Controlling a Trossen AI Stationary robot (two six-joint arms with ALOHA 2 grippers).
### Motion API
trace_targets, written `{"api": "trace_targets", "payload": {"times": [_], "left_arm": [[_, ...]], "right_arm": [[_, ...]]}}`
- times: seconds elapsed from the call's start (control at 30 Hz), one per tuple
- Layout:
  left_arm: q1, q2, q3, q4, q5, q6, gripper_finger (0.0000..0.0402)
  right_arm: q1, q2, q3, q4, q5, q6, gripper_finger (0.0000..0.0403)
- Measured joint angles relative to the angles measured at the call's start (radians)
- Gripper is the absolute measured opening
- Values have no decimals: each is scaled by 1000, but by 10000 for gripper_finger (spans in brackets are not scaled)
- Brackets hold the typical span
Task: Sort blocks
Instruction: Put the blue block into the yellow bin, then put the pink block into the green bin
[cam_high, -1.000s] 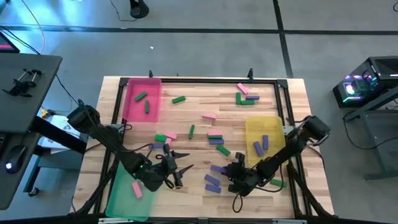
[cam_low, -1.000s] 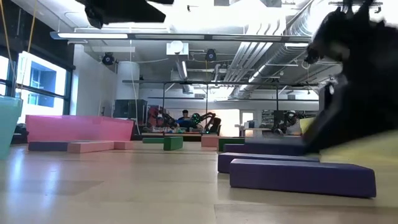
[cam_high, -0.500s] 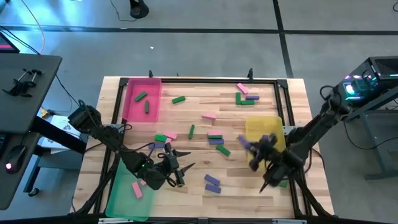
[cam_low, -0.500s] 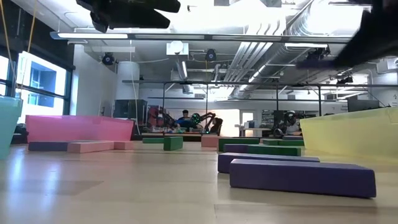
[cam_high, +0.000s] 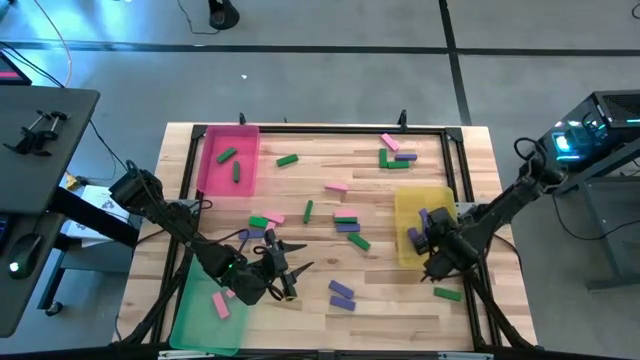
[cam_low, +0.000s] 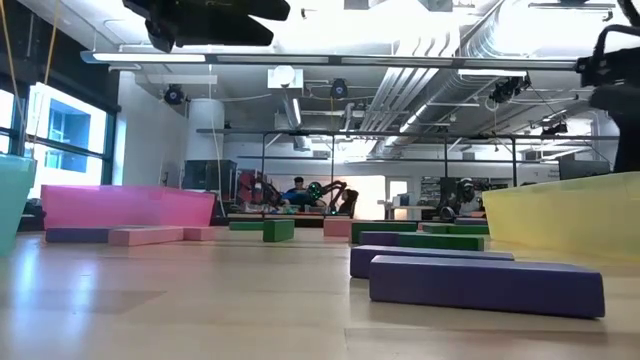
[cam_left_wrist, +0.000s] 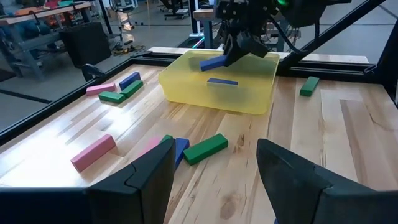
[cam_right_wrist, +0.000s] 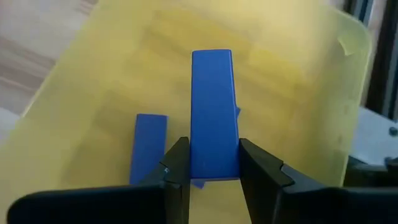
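The right tool (cam_right_wrist: 208, 171) is held above the yellow tray (cam_high: 408, 205), which lies toward four o'clock on the worktop (cam_high: 320, 180). Its two fingers (cam_right_wrist: 176, 163) are closed on the sides of a purple block (cam_right_wrist: 214, 112), which is gripped at its near end and points out over the tray. At least two other purple blocks (cam_right_wrist: 148, 146) are seen lying on the tray's floor beneath it.

The left tool (cam_high: 285, 272) is held high at about seven o'clock, just beside the green tray (cam_high: 195, 305), with its fingers spread wide and nothing between them. Two pink blocks lie in the green tray.

Two green blocks (cam_high: 228, 155) are found in the pink tray (cam_high: 215, 180) at eleven o'clock. The remaining blocks are scattered loose: a mixed cluster (cam_high: 395, 155) at one o'clock, a few pink, green and purple ones (cam_high: 345, 222) near the centre, two purple blocks (cam_high: 342, 293) at six o'clock, and a lone green block (cam_high: 448, 293) at five o'clock, beside the yellow tray.
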Motion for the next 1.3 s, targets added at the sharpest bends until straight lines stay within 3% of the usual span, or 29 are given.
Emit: {"api": "trace_targets", "payload": {"times": [0.2, 0.4, 0.73, 0.87, 1.13, 1.3], "left_arm": [[5, 0, 0, 0, 1, 0, 213], [4, 0, 0, 0, 1, 0, 213], [4, 0, 0, 0, 0, 0, 213], [4, 0, 0, 0, 0, 0, 213], [4, 0, 0, 1, 0, -1, 213], [4, 0, 0, 1, 33, -1, 213]], "right_arm": [[-90, -2, 1, 48, -91, -113, 88], [-163, 8, 1, 195, -94, -292, 90], [-252, 119, 2, 190, -130, -427, 92], [-258, 167, 1, 190, -129, -449, 110], [-247, 146, 25, 87, -91, -456, 178], [-186, 109, 94, -28, 45, -364, 184]]}}
